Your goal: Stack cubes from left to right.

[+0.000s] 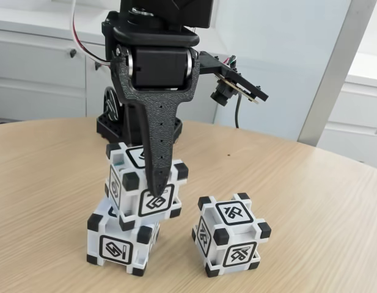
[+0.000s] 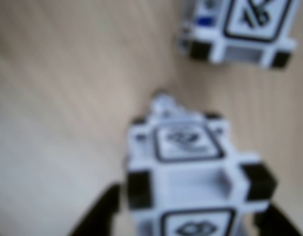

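In the fixed view my gripper (image 1: 149, 178) is shut on the upper cube (image 1: 137, 157), its black front finger (image 1: 157, 165) lying down the cube's near face. This cube rests slightly askew and offset to the right on a lower cube (image 1: 117, 247) on the wooden table (image 1: 310, 201). A third cube (image 1: 232, 235) stands alone on the table just to the right, apart from the stack. The blurred wrist view shows the held cube (image 2: 188, 162) between the dark fingers (image 2: 99, 214) of the gripper (image 2: 190, 221), with the lone cube (image 2: 239, 29) at the top right.
The arm's black base (image 1: 115, 122) stands right behind the stack. The wrist camera (image 1: 234, 88) juts out to the right above the lone cube. White cabinets (image 1: 41, 67) and a wall lie beyond the round table's far edge.
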